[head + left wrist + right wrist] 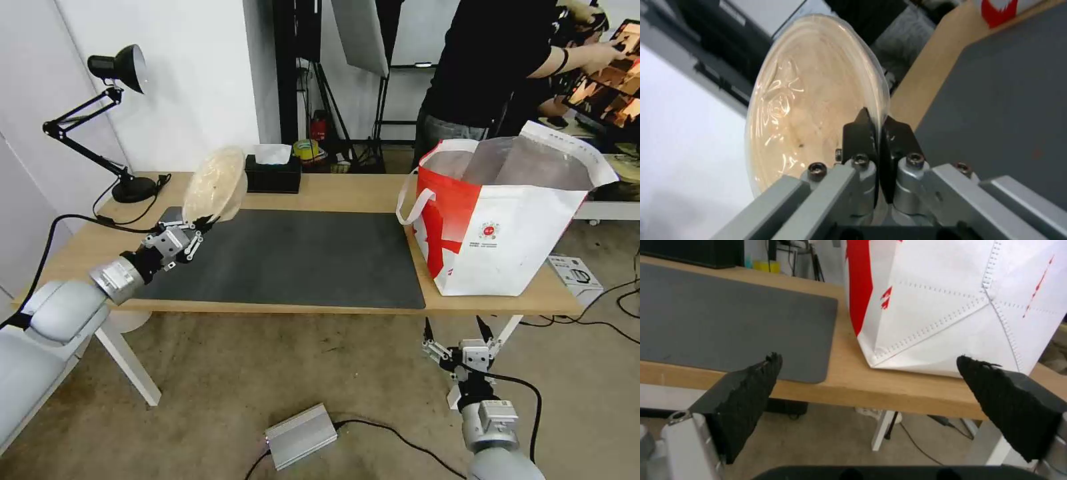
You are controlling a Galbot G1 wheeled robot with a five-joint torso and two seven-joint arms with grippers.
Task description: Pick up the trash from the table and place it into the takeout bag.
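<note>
The light-wood surface (347, 193) bears a dark grey mat (293, 257) centrally, the takeout bag (507, 227) at 3 o'clock, a black tissue box (272, 175) at 12, and a desk lamp (133, 189) at 10.

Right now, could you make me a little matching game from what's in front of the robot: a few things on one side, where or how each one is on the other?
Things:
1. beige paper bowl
2. takeout bag
3. black tissue box
4. right gripper

Places or states:
A. open, low in front of the table edge
B. standing on the table's right end, mouth open
C. pinched by its rim in the left gripper, tilted on edge above the grey mat
D. at the table's far edge, behind the mat

Pairs: 1-C, 2-B, 3-D, 4-A
</note>
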